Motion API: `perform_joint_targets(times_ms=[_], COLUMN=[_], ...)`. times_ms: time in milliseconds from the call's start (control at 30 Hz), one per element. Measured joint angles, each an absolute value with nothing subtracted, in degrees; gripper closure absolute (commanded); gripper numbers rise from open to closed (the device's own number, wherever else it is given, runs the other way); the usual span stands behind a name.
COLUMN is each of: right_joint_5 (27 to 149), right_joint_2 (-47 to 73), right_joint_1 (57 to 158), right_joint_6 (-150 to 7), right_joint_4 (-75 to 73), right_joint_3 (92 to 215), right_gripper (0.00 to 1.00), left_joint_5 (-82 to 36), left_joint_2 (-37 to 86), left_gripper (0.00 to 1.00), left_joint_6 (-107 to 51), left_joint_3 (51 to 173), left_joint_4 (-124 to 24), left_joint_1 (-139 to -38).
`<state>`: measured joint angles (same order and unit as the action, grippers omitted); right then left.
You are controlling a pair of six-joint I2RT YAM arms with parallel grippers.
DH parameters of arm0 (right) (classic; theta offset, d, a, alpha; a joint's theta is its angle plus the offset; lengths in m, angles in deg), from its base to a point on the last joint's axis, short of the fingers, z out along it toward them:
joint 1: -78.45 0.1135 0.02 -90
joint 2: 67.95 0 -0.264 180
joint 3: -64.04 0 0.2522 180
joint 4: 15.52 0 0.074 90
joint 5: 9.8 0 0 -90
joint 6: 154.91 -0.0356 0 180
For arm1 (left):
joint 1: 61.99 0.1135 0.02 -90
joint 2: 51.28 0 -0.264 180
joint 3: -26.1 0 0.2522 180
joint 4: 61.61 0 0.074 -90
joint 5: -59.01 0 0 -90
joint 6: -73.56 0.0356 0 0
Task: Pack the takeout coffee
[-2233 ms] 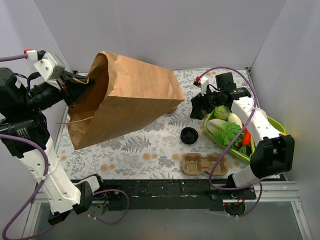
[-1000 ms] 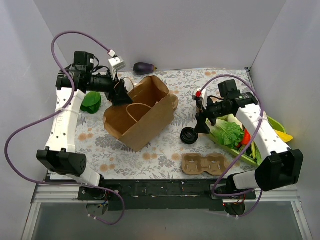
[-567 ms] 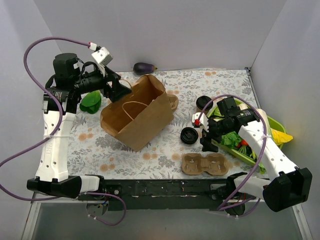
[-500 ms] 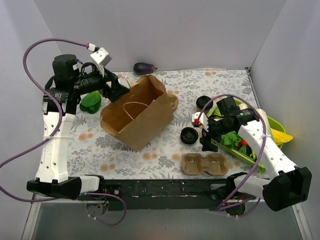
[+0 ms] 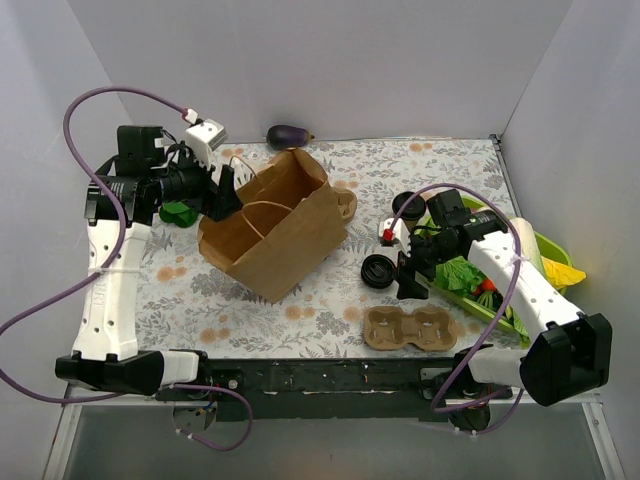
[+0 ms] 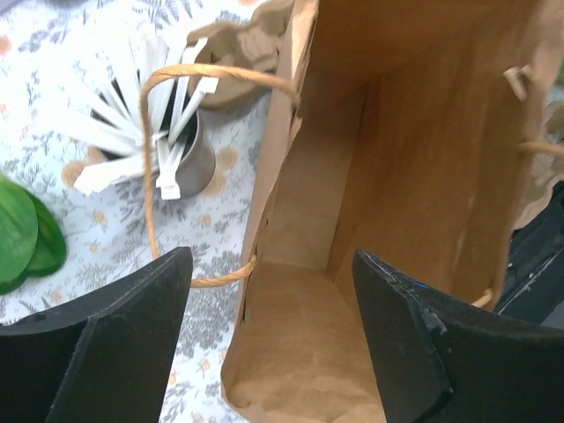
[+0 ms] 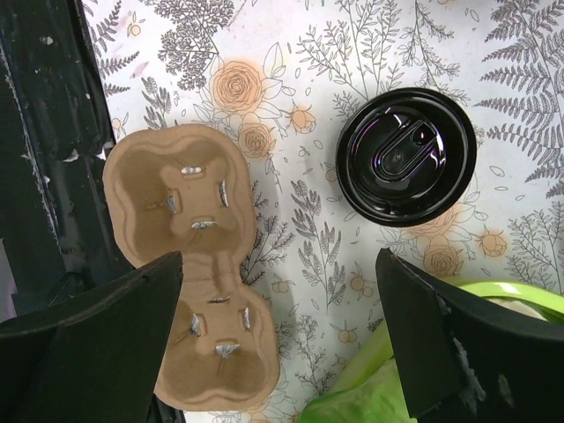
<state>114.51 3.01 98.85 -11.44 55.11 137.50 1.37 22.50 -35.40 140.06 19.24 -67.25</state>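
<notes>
Beside the paper bag (image 6: 405,132), the stick cup (image 6: 189,163) shows clearly only at the left wrist; left gripper (image 6: 270,260) and right gripper (image 7: 278,260) both stand spread.

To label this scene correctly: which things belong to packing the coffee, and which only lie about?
Belong to the job:
small tan paper cup
round black plastic lid
brown two-well cardboard carrier
open brown paper bag
perhaps the grey cup of white sticks

Just lying about:
dark purple aubergine
flat green leaf
lime-green tray of vegetables
</notes>
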Motion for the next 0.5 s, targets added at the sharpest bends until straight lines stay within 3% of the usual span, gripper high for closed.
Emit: perform_joint_targets(times_ms=[367, 467, 500], right_joint_5=[115.19, 115.21, 115.21], right_joint_2=[6.68, 7.47, 7.71], right_joint_1=[99.42, 99.59, 99.64], right_joint_6=[-12.03, -12.03, -12.03], right_joint_4=[54.54, 54.39, 54.25], right_joint_3=[140.30, 140.32, 140.32], right_gripper=[0.02, 0.02, 0.02], left_joint_5=[-1.69, -1.69, -1.69], left_joint_2=[23.37, 23.37, 23.39], left_gripper=[0.63, 0.89, 0.93], left_joint_6=[-33.30, -32.34, -31.56], left_joint_3=[138.80, 138.80, 138.80], left_joint_4=[24.82, 26.04, 26.56], left_joint_1=[-67.25, -67.25, -67.25])
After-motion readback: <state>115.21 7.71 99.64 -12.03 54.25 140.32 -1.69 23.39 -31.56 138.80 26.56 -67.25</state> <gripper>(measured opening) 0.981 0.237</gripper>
